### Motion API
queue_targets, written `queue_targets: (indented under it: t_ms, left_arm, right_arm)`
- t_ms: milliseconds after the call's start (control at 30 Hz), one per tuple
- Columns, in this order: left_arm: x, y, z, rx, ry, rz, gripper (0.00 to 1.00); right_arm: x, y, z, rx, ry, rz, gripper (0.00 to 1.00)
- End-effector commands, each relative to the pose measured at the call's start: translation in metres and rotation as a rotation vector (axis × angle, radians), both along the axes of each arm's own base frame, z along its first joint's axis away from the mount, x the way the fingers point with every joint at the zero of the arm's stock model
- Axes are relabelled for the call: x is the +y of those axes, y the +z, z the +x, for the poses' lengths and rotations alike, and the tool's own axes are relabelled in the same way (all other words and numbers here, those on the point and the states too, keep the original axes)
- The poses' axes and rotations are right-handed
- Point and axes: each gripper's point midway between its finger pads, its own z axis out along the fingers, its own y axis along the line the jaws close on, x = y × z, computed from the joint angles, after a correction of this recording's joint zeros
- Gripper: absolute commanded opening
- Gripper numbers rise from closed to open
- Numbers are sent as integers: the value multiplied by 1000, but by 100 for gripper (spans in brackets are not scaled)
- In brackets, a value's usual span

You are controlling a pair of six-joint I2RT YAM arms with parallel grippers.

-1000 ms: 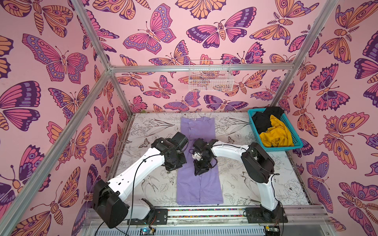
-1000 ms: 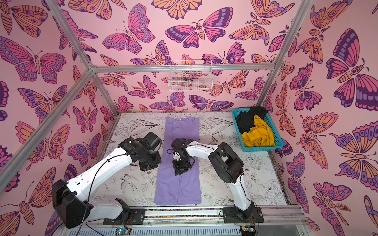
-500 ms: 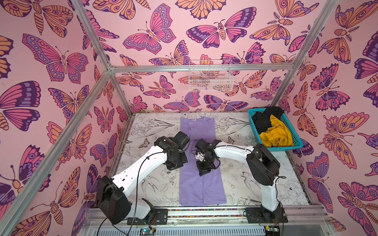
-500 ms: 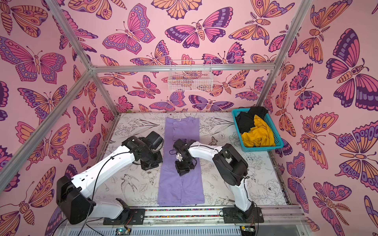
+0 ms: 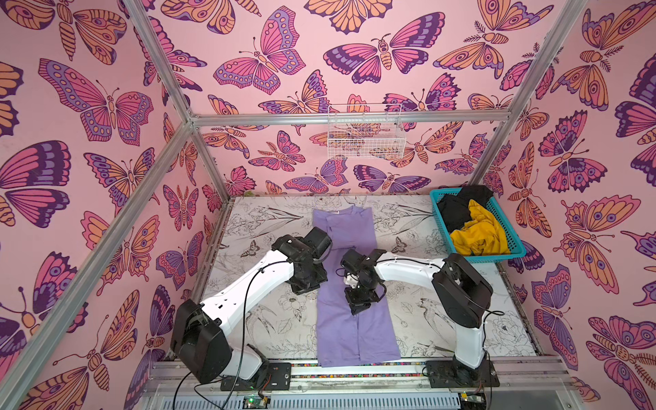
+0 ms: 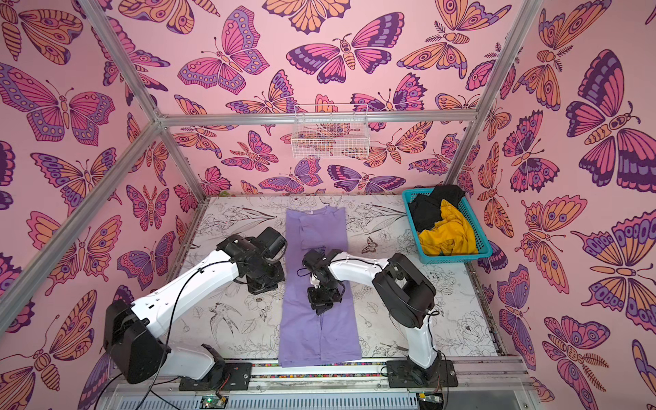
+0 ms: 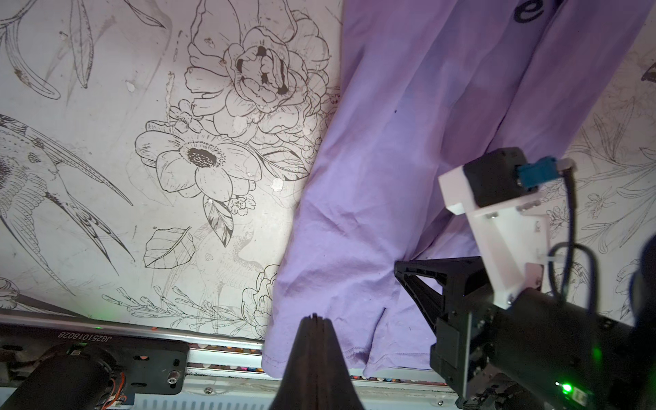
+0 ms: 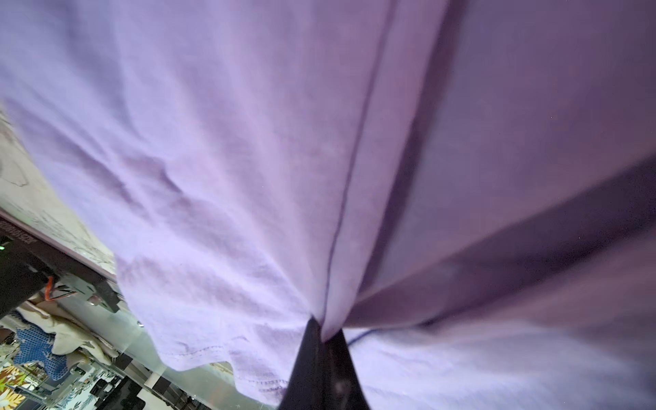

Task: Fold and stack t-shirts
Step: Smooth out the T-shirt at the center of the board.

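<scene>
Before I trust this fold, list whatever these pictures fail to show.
Black print on the lavender t-shirt: left wrist view, cut off by the frame edge, unreadable.
Black t-shirt in the teal basket: both top views, partly buried under the yellow t-shirt.
Left gripper: both top views, hidden under its own wrist; whether it pinches cloth is unclear.
Table under the right gripper: right wrist view, blurred cloth covers it.

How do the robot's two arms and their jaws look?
The left arm and right arm have white shells, bulky black joints and thin black cables. The jaws are black and taper to a tip. A white bracket carries the right wrist's black camera.
</scene>
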Motion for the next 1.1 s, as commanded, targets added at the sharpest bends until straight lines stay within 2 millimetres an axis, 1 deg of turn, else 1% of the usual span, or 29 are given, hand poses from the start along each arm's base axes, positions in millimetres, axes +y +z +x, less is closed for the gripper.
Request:
queue_targets:
  t_ms: [0, 100, 133, 167, 200, 267, 300, 333, 400, 467, 500, 533, 600, 633, 667, 733, 867, 933, 1000, 1067]
  left_arm:
    - [2, -4, -5, 19, -18, 6, 0]
    - [1, -4, -7, 20, -26, -2, 0]
    - [2, -5, -7, 21, -33, 1, 0]
    - [1, -5, -6, 22, -38, 5, 0]
    - [0, -6, -4, 20, -47, 8, 0]
    - [-1, -6, -1, 19, -52, 11, 0]
    - [-5, -5, -1, 20, -57, -1, 0]
    - [-7, -5, -1, 26, -60, -12, 0]
    - [-10, -7, -6, 34, -43, -24, 0]
    - [-17, -17, -15, 53, -36, -54, 0]
    - [-22, -26, -23, 72, -35, -79, 0]
    - [-31, -36, -29, 90, -43, -115, 0]
    - [-44, -55, -39, 124, -61, -165, 0]
    - [-46, -64, -43, 142, -59, -162, 0]
    - [-48, -71, -46, 158, -58, -157, 0]
    - [-52, -82, -50, 181, -69, -143, 0]
    - [-59, -92, -51, 206, -87, -123, 0]
    - [-62, -95, -52, 219, -103, -121, 0]
    - [-65, -99, -54, 239, -112, -117, 0]
    - [-66, -104, -56, 257, -116, -109, 0]
  right_arm:
    - [-9, -3, -2, -6, 17, -75, 1]
    - [-7, 9, 7, -45, 49, -87, 5]
    - [-4, 16, 11, -64, 61, -73, 10]
    - [-1, 27, 17, -96, 67, -53, 17]
    - [4, 39, 23, -128, 74, -30, 22]
    - [11, 66, 43, -191, 73, 10, 33]
    - [13, 80, 58, -222, 60, 26, 36]
    - [14, 89, 72, -248, 47, 40, 41]
    - [14, 98, 101, -275, 17, 57, 43]
    - [15, 97, 130, -267, -19, 77, 38]
    - [16, 96, 145, -272, -28, 81, 32]
    - [15, 90, 160, -280, -34, 68, 25]
    - [18, 88, 183, -294, -26, 61, 14]
    - [19, 86, 194, -306, -21, 63, 9]
    - [21, 80, 202, -303, -20, 58, 7]
    - [24, 71, 218, -292, -25, 71, 4]
    - [25, 51, 240, -268, -61, 103, 3]
    - [21, 41, 251, -269, -87, 112, 3]
    - [14, 26, 262, -264, -122, 107, 4]
    - [9, 12, 270, -248, -141, 108, 4]
